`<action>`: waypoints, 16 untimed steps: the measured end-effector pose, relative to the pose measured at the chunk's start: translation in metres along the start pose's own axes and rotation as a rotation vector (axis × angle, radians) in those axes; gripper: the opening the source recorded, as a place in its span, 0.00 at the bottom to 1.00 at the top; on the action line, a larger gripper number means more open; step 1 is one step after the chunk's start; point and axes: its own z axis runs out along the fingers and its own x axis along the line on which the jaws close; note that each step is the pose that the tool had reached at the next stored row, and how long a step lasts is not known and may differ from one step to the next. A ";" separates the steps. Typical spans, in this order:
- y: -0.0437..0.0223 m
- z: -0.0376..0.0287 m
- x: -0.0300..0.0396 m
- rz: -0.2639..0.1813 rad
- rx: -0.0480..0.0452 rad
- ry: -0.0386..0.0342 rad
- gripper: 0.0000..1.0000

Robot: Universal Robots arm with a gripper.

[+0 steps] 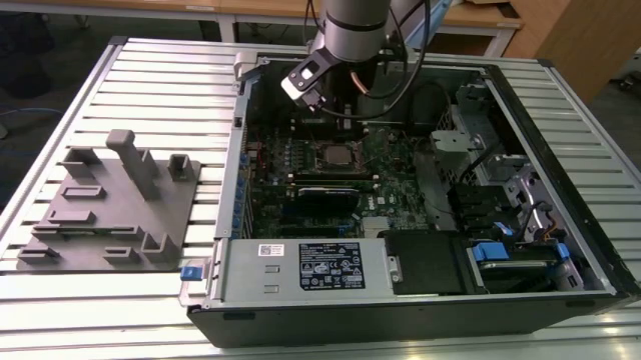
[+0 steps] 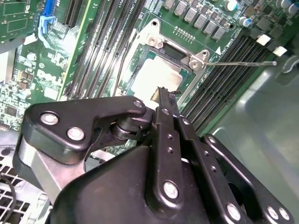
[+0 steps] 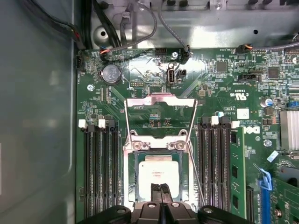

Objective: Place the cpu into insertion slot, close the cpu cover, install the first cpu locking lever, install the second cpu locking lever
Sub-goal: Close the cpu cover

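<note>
The claw (image 3: 160, 185) is pinched narrow (gripping nothing) over the cpu (image 3: 158, 170) seated in the insertion slot (image 3: 137, 179), hiding its near edge; cpu cover (image 3: 161, 98) open.

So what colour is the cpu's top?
The cpu is silver-grey; first wrist view shows it best.

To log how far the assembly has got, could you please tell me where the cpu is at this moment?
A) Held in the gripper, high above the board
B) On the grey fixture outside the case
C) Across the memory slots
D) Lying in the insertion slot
D: in the first wrist view the silver top of the cpu lies flat inside the insertion slot, with the shut gripper over one edge of it.
</note>
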 end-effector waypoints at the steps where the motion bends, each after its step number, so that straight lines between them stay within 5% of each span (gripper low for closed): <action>1: 0.0001 -0.0015 0.0000 0.000 0.0000 0.0000 0.10; 6: 0.0002 -0.0080 0.0001 0.000 0.0000 -0.0001 0.10; 16: 0.0003 -0.0104 0.0001 0.000 0.0002 -0.0004 0.10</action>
